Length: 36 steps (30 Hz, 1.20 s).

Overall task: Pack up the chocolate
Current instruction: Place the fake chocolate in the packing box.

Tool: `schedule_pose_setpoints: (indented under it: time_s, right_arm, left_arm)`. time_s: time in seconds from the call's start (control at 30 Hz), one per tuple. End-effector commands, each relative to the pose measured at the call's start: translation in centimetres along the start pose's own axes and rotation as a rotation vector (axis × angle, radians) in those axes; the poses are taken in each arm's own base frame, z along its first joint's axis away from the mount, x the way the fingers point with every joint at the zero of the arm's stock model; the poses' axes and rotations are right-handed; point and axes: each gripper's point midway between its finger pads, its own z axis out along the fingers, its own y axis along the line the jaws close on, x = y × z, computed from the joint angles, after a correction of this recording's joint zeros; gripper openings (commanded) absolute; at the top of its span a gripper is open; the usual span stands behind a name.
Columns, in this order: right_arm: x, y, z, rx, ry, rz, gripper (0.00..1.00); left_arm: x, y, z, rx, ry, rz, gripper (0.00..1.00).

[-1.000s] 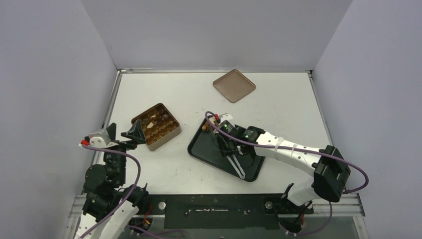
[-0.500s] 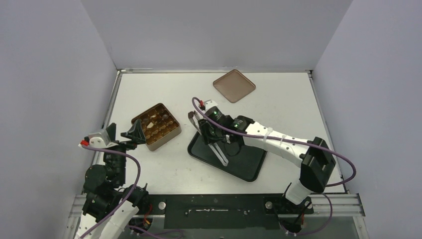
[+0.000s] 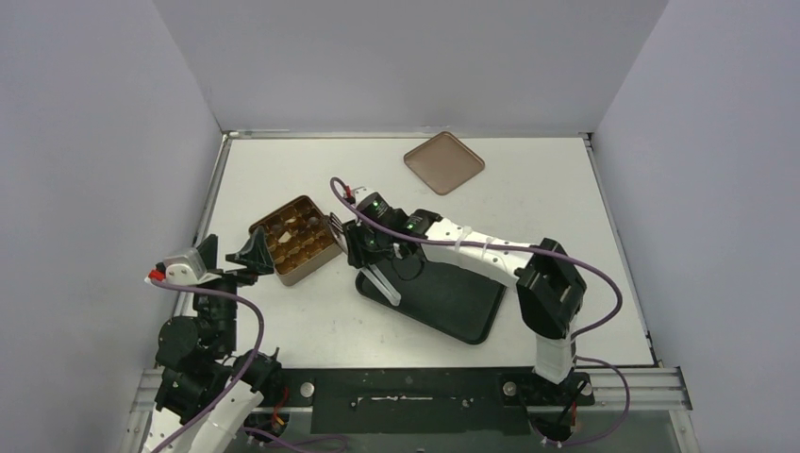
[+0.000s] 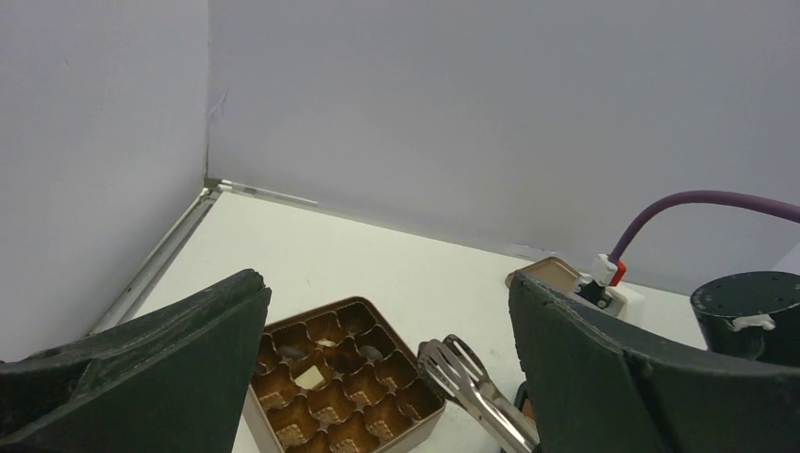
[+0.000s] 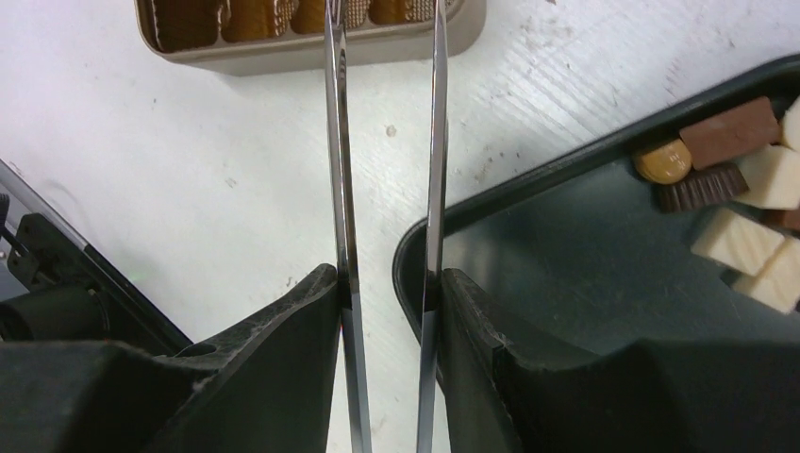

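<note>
Right gripper (image 5: 387,283) clamps silver metal tongs (image 5: 434,142) reaching toward square gold-brown tin (image 3: 294,239) | left gripper (image 4: 385,311) spread wide | brown and cream chocolate pieces (image 5: 745,189) in black tray (image 3: 453,307)

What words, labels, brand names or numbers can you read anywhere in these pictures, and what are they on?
None: no text can be read in any view.
The gold-brown tin, the brown lid, the black tray, the metal tongs and the chocolate pieces show no lettering that can be made out.
</note>
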Motion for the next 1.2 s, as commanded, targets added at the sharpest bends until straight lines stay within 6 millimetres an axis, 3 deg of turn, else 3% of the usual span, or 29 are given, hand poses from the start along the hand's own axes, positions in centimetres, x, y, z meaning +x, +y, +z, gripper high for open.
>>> schedule_pose_setpoints:
  time_s: [0.0, 0.53, 0.83, 1.17]
  right_arm:
    - [-3.9, 2.8, 0.1, -0.091, -0.094, -0.016, 0.17]
    - [-3.2, 2.9, 2.8, -0.099, -0.044, -0.010, 0.29]
    - [-3.6, 2.9, 2.8, -0.090, -0.053, -0.012, 0.41]
    - [-4.1, 2.8, 2.3, -0.080, -0.072, -0.019, 0.45]
  left_arm:
    - [-1.2, 0.2, -0.2, -0.010, -0.040, -0.023, 0.97]
    - [-1.3, 0.2, -0.3, -0.005, -0.045, -0.026, 0.97]
    - [-1.2, 0.2, -0.3, -0.005, -0.042, -0.023, 0.97]
    - [-1.1, 0.1, -0.2, -0.005, -0.037, -0.021, 0.97]
